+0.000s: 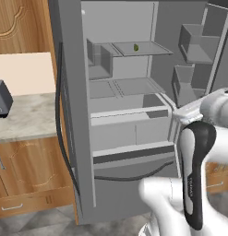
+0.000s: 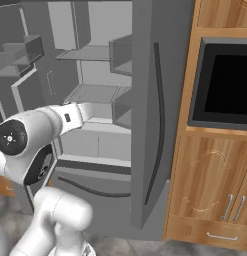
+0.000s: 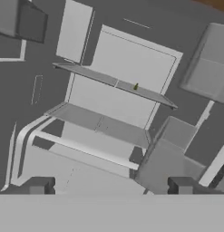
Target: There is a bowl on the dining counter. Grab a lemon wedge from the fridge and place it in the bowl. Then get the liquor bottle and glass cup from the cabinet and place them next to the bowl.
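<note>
The grey fridge (image 1: 74, 92) stands open in front of me, its right door (image 2: 150, 100) swung out. A tiny yellow-green lemon wedge (image 1: 136, 47) lies on the upper glass shelf inside. In the hand view the lemon wedge (image 3: 136, 86) sits on that shelf, well ahead of my gripper (image 3: 109, 186) and above it in the picture. The gripper is open, with nothing between its two dark fingertips (image 3: 38, 186). A light brown wall cabinet (image 1: 18, 20) with a carved door shows at the upper left, shut. The bowl, dining counter, liquor bottle and glass cup are out of view.
Door bins (image 1: 194, 44) line the open left fridge door. A dark appliance (image 1: 1, 99) sits on the marbled counter (image 1: 27, 115) left of the fridge, above wood base cupboards (image 1: 32, 170). A built-in black oven (image 2: 225, 80) in a wood housing stands right of the fridge.
</note>
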Robot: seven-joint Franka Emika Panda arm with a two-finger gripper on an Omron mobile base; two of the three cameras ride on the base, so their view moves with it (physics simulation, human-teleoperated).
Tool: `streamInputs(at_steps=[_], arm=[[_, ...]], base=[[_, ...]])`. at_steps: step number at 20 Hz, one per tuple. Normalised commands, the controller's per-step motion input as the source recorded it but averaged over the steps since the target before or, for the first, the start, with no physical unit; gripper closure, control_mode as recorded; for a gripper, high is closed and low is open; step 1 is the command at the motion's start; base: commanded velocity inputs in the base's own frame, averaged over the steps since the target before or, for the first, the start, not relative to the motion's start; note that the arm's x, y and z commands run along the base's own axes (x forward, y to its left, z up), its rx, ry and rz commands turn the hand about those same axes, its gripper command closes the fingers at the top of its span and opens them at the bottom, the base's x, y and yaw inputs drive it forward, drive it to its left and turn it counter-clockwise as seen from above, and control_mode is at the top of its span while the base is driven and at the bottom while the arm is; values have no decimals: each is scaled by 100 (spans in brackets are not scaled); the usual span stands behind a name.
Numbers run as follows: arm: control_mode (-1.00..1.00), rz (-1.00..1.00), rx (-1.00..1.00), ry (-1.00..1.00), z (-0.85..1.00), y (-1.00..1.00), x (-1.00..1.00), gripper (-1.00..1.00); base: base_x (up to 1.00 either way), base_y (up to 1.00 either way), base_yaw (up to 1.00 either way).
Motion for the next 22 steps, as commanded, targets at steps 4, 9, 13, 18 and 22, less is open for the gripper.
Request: streamInputs(at_steps=[4,9,13,18,22], arm=[[-100,-3,-11,9,0,63,98,-100],[-100,-4,-11,12,0,33,100,-100],[-100,-11,-14,17,0,0,95,-100],[-100,-13,-16,18,-6,0,82,-100],[-100,-14,-15,17,-14,-11,68,-100]], base=[[0,0,0],[0,0,0],[0,0,0],[0,0,0],[0,0,0]])
